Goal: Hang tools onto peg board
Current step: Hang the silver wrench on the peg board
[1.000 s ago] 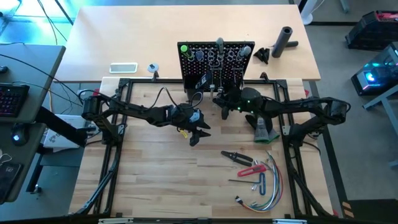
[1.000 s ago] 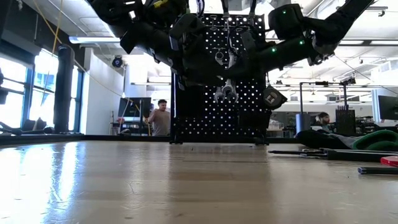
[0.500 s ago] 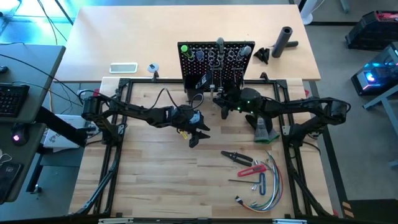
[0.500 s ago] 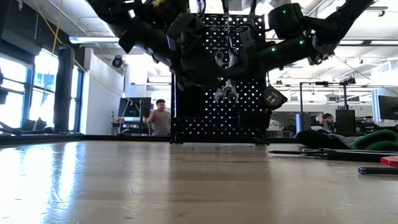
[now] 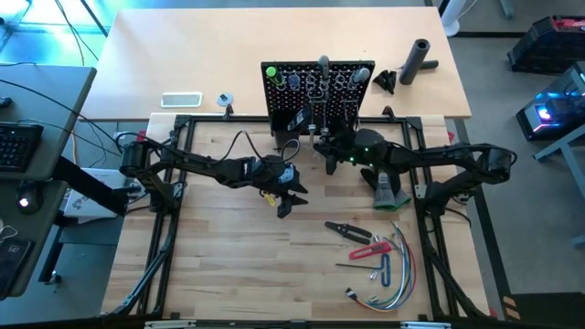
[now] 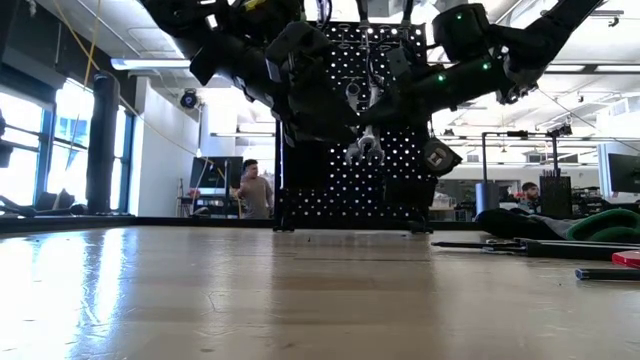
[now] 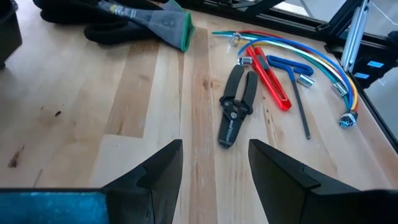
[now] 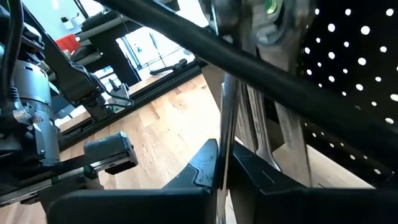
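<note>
The black peg board (image 5: 315, 87) stands upright at the table's far middle, with tools hung on its front. My right gripper (image 5: 322, 151) is right in front of it, above the table, shut on a silver wrench (image 8: 224, 112). The wrench's open-jawed lower end (image 6: 362, 148) hangs in front of the board (image 6: 395, 180). My left gripper (image 5: 288, 196) is open and empty above the table's middle. Black pliers (image 7: 236, 109), a red-handled tool (image 7: 270, 81) and a hex key (image 7: 300, 106) lie flat on the table at the near right. My right gripper pinches the wrench's thin shaft (image 8: 222, 146) between its two fingers. The fingers lie level and across the shaft, coming from the table's right alongside the board (image 8: 354, 74). The wrench stands about upright and is lifted clear of the table.
A black glove with a green cuff (image 5: 388, 187) lies right of my right gripper. A bundle of coloured wires (image 5: 388, 279) lies near the front right. A black cylinder (image 5: 419, 59) and a white device (image 5: 181, 100) lie on the far tabletop. People show in the room behind.
The wrench's lower end has swung a little sideways in front of the peg board. Both arms have stayed about where they were.
</note>
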Robot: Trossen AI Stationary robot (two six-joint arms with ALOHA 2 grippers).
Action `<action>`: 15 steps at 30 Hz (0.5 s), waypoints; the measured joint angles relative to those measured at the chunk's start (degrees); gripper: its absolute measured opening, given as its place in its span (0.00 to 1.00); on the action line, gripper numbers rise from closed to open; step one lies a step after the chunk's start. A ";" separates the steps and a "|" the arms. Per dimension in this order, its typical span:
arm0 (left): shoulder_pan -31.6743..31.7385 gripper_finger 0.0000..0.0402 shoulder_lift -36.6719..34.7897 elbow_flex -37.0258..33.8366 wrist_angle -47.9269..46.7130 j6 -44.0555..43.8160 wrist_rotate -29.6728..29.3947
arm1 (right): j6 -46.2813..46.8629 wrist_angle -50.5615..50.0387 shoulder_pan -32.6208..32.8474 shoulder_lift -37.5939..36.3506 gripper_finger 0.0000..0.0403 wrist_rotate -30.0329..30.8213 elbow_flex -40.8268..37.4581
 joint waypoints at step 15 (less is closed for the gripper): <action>0.02 0.44 0.00 0.00 -0.68 0.13 -0.02 | 0.37 -2.56 -0.76 -0.99 0.04 -1.80 0.00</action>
